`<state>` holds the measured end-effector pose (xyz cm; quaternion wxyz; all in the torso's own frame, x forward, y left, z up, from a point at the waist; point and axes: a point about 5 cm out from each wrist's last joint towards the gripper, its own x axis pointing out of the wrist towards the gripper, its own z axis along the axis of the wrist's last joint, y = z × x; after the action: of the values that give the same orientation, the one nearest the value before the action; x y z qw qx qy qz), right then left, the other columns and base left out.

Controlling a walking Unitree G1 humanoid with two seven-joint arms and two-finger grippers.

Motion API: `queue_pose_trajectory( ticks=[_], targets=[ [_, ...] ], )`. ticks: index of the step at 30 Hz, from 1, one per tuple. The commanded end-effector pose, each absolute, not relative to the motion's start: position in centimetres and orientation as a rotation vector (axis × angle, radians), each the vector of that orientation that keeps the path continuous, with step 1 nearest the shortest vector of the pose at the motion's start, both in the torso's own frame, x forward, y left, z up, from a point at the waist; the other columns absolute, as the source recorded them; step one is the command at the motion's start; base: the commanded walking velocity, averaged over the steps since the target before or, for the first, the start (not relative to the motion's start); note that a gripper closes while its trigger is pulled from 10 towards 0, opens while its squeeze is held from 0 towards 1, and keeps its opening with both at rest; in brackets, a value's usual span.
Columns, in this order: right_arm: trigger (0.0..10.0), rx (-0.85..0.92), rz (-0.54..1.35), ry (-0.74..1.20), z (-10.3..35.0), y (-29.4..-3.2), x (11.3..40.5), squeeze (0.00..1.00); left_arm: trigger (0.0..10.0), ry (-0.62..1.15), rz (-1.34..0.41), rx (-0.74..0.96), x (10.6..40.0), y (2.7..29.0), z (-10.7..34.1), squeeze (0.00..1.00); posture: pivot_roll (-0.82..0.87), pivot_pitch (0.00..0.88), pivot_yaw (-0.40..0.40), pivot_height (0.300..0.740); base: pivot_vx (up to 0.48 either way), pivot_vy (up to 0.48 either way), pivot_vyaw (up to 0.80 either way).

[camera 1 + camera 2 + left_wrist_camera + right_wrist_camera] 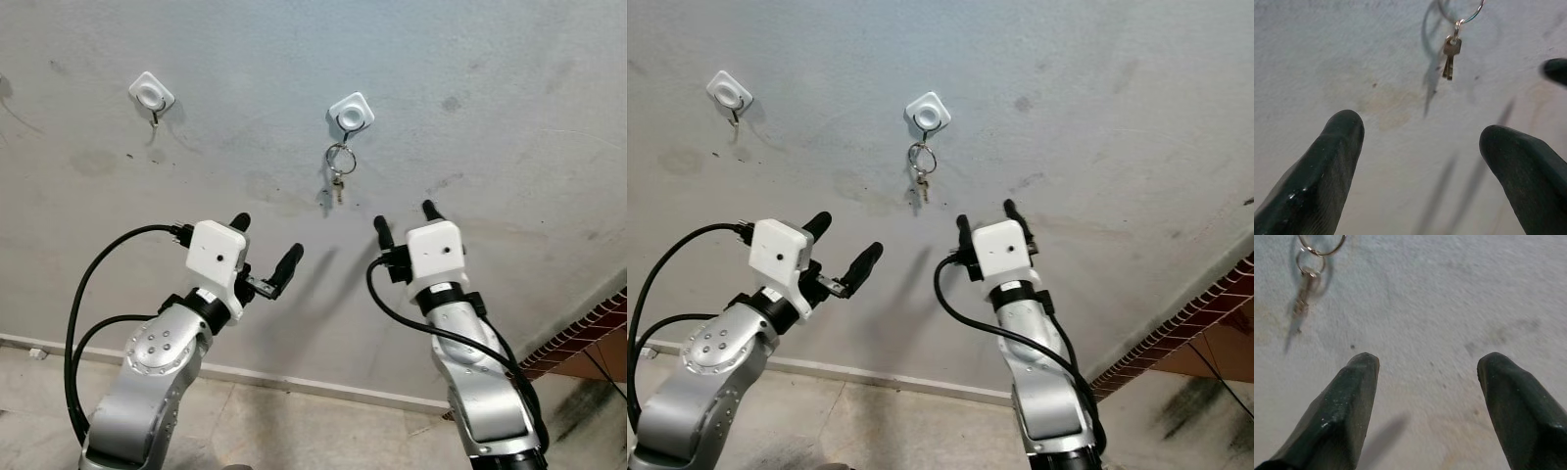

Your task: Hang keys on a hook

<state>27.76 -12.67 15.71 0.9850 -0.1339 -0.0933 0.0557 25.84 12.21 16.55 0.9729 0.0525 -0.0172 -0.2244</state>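
- Your left gripper (266, 243) has its two fingers spread, holding nothing; your right gripper (407, 221) likewise stands with its two fingers apart and bare.
- Count two white hooks on the wall (509, 117): the middle hook (352, 113) carries the keys (337, 182) on a ring; the left hook (152, 94) carries none.
- The left wrist view resolves two small keys (1450, 59) side by side; the eye views blur them together.
- The keys hang above and between both grippers, touching neither.

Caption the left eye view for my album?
Keys hang from a white wall hook; both open grippers, left and right, below.
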Motion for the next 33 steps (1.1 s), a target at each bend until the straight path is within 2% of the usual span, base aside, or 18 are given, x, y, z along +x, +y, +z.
queue_pose_trajectory(
  ticks=[1, 5, 9, 10, 11, 12, 13, 15, 16, 20, 33],
  targets=[
    [10.0, -0.254, 0.095, -0.181, 15.9, -13.2, 27.5, 1.00, 10.0, -0.002, -0.415, 0.120, 25.9, 12.7, 15.6, 0.00, 0.21, 0.018, -0.065, 0.740, 0.000, 0.000, 0.00],
    [10.0, -0.247, 0.078, -0.159, 15.8, -13.5, 27.3, 1.00, 10.0, 0.036, -0.381, 0.106, 25.9, 13.2, 14.7, 0.00, 0.20, 0.011, -0.067, 0.740, 0.000, 0.000, 0.00],
    [10.0, -0.231, 0.066, -0.129, 15.7, -13.7, 27.3, 1.00, 10.0, 0.038, -0.357, 0.093, 26.3, 13.2, 14.6, 0.00, 0.19, 0.019, -0.066, 0.740, 0.000, 0.000, -0.71],
    [10.0, -0.223, 0.067, -0.117, 15.5, -13.7, 27.3, 0.66, 10.0, 0.041, -0.347, 0.081, 26.5, 13.1, 14.6, 0.00, 0.19, 0.016, -0.068, 0.740, 0.000, 0.000, -0.80],
    [10.0, -0.223, 0.067, -0.117, 15.5, -13.7, 27.3, 0.66, 10.0, 0.041, -0.347, 0.081, 26.5, 13.1, 14.6, 0.00, 0.19, 0.016, -0.068, 0.740, 0.000, 0.000, -0.80],
    [10.0, -0.209, 0.066, -0.108, 15.4, -13.8, 27.3, 0.57, 10.0, 0.051, -0.342, 0.077, 26.7, 13.0, 14.5, 0.00, 0.18, 0.009, -0.069, 0.740, 0.000, 0.000, -0.80],
    [10.0, -0.200, 0.068, -0.105, 15.5, -13.7, 27.5, 0.23, 10.0, 0.060, -0.342, 0.067, 26.7, 12.9, 14.4, 0.00, 0.18, 0.009, -0.069, 0.740, 0.000, 0.000, -0.80],
    [10.0, -0.196, 0.069, -0.104, 15.5, -13.6, 27.6, 0.23, 10.0, 0.062, -0.342, 0.063, 26.7, 12.9, 14.4, 0.00, 0.18, 0.009, -0.069, 0.740, 0.000, 0.000, -0.80],
    [10.0, -0.183, 0.070, -0.104, 15.6, -13.5, 27.7, 0.00, 10.0, 0.062, -0.337, 0.074, 26.7, 12.9, 14.3, 0.00, 0.18, 0.009, -0.071, 0.740, 0.000, 0.000, -0.80],
    [10.0, -0.158, 0.079, -0.110, 15.9, -13.4, 28.0, 0.00, 10.0, 0.059, -0.331, 0.060, 26.8, 12.8, 14.3, 0.00, 0.17, 0.013, -0.075, 0.740, 0.000, 0.000, -0.80],
    [10.0, -0.107, 0.107, -0.098, 15.8, -12.7, 28.2, 0.00, 10.0, 0.065, -0.337, 0.018, 27.0, 12.7, 14.8, 0.00, 0.18, 0.019, -0.077, 0.740, 0.000, 0.020, 0.00]
  ],
)
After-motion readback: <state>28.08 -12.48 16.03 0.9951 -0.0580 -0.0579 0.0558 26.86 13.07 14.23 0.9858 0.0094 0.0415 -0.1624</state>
